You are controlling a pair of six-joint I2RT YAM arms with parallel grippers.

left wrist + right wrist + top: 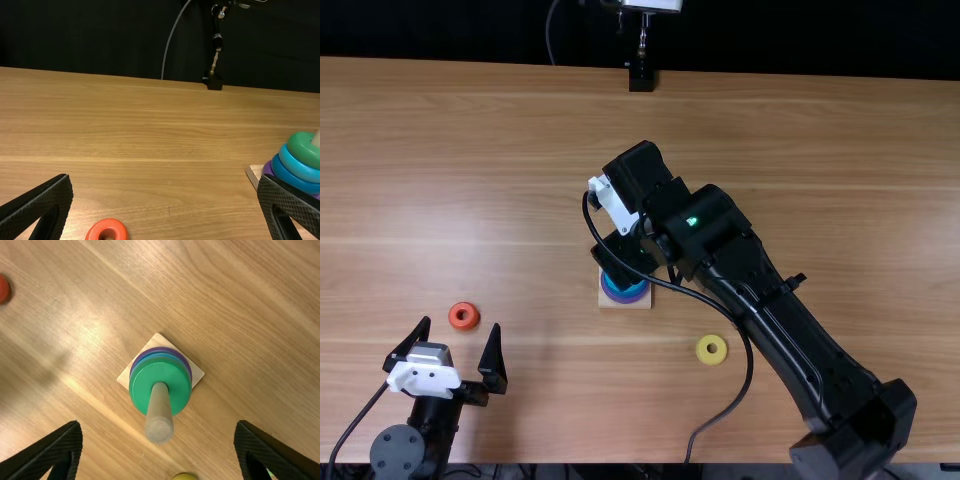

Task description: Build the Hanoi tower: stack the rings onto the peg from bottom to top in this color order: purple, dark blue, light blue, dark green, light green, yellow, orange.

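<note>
Right pincer (159,422) wide, empty, above peg (159,412); left pincer (164,176) wide | dark green ring (145,380) tops 4-ring stack | light green sliver (270,473), likely next ring: grip centrally, clear peg tip, lower level

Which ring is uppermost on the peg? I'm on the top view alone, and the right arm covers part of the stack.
Observer: The dark green ring. The right wrist view shows it uppermost on the stack, with the peg rising bare through its middle.
Operator: Good, that matches the order so far. Is the right arm carrying the next one?
Observer: No. In the right wrist view the right gripper holds nothing: its fingers stand wide apart.
</note>
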